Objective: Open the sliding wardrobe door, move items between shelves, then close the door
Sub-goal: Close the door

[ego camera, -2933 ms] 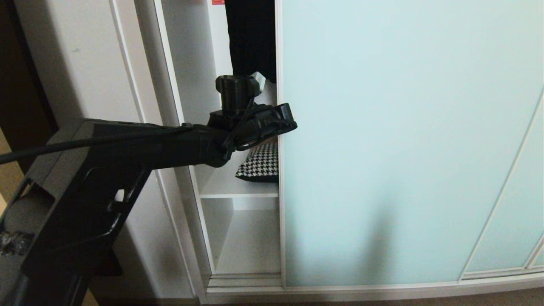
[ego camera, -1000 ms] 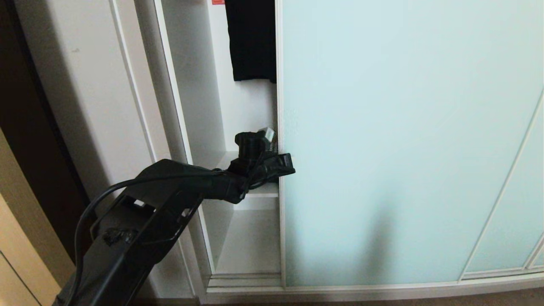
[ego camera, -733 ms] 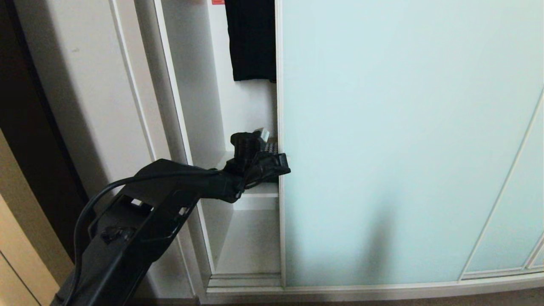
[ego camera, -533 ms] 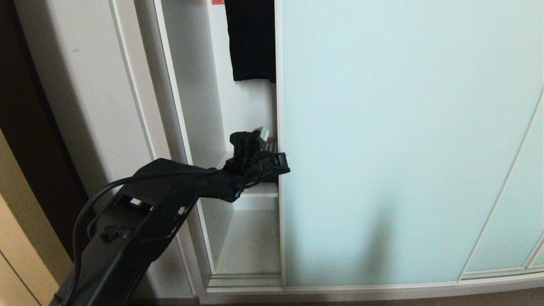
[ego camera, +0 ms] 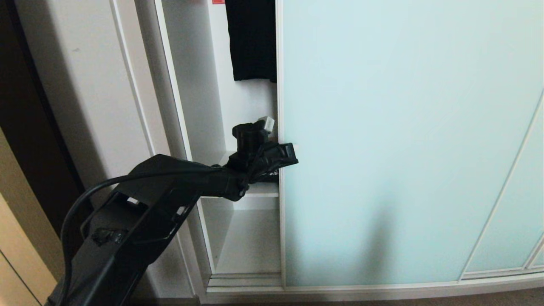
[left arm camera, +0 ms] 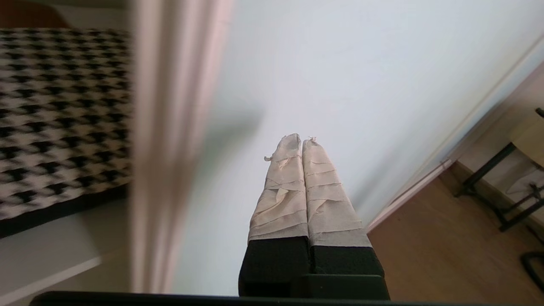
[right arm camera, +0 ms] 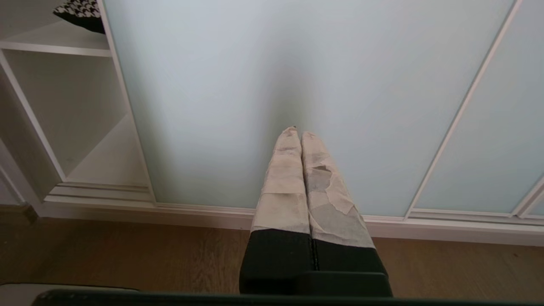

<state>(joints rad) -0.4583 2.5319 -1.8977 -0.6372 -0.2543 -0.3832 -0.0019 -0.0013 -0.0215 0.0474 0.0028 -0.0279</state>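
Left gripper (left arm camera: 302, 140): fingers pressed together, empty, seemingly just outside the sliding door's (ego camera: 408, 140) upright free edge. Right gripper (right arm camera: 297, 132): likewise closed, parked low, farther along the pane.

No words or numbers clear enough to read anywhere, not even on the small red tag (ego camera: 218, 1).

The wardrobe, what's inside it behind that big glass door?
In the open gap: a houndstooth bundle on a white shelf, black clothing hanging above. The sliding door hides everything else.
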